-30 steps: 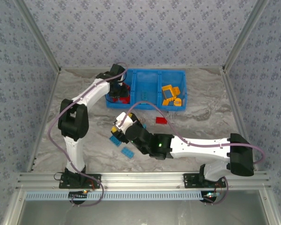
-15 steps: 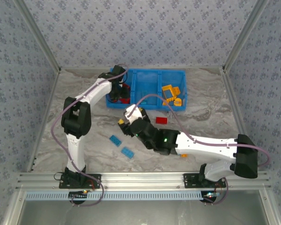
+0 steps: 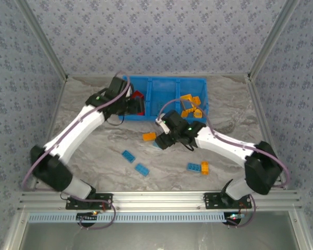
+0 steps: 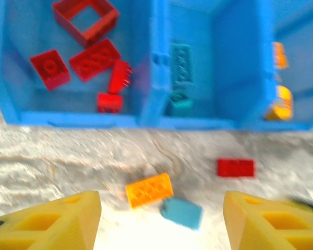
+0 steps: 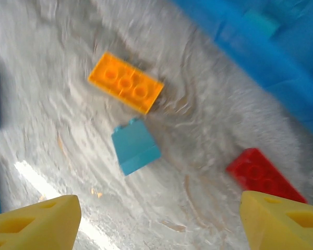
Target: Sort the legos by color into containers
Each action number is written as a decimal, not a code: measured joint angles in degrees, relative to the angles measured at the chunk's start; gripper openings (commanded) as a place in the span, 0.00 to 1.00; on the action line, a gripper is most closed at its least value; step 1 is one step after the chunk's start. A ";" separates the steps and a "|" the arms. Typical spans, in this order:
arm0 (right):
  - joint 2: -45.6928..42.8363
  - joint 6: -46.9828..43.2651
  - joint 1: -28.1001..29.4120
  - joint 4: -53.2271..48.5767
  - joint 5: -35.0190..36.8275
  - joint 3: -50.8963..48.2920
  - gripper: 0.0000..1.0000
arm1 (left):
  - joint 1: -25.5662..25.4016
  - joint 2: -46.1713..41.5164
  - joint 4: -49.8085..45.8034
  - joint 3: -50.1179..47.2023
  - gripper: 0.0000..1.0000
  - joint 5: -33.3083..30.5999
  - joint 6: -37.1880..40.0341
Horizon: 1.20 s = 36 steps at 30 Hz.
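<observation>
While the right end effector is being held wide open and empty over the orange brick and teal brick, almost touching on the counter just near of the bin, a two-colour grab is being risked; the left end effector, also open and empty, is being pointed there too, inviting collision.
</observation>
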 measured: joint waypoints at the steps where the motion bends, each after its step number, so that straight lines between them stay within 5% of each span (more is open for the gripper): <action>1: 2.08 -1.09 0.04 -0.81 -0.74 0.81 0.82 | -0.98 -3.26 0.74 -2.58 0.66 0.46 -0.52; 9: 14.99 -7.43 0.55 -4.04 -0.87 6.67 0.80 | -9.20 -30.93 3.15 -24.09 0.68 2.32 -6.03; 17: 20.74 -9.05 0.55 -4.04 -0.90 11.08 0.66 | -9.73 -51.01 -2.62 -31.12 0.68 2.05 -11.91; 28: 22.51 -9.40 0.55 -4.68 -0.94 12.44 0.36 | -9.73 -52.54 -4.31 -32.70 0.69 2.10 -13.27; 36: 16.59 -6.67 0.31 -8.17 -0.76 12.46 0.31 | -9.73 -50.69 -3.67 -32.70 0.69 2.05 -13.18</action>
